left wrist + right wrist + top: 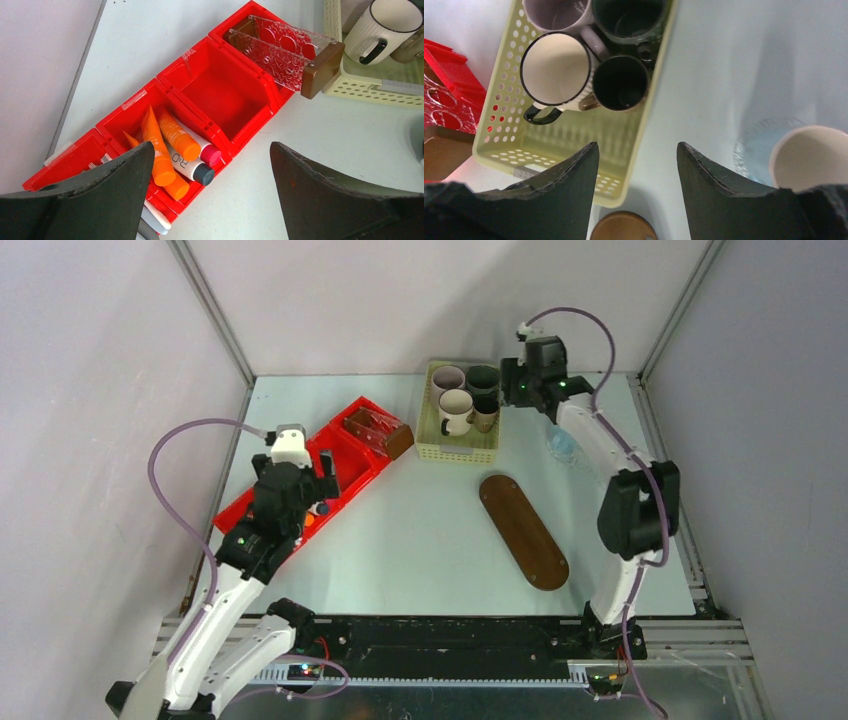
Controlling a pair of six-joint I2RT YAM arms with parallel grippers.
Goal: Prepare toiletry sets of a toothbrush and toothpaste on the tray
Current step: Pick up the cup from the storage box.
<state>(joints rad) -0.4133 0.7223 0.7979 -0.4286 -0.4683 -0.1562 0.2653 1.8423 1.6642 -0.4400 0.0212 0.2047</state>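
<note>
left gripper (211, 150) spread wide above orange toothpaste tubes (175, 137) in the red compartmented plastic bin (220, 95); right gripper (636, 147) parted, empty, over the pale yellow mesh basket (499, 125).

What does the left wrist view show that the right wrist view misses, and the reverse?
Left wrist only: orange toothpaste tubes and a white dark-capped tube in one compartment. Right wrist only: an end of the dark brown wooden tray and a clear bluish round item. Both: the red plastic compartment bin, pale yellow mesh basket, cream ribbed mug with a black handle.
</note>
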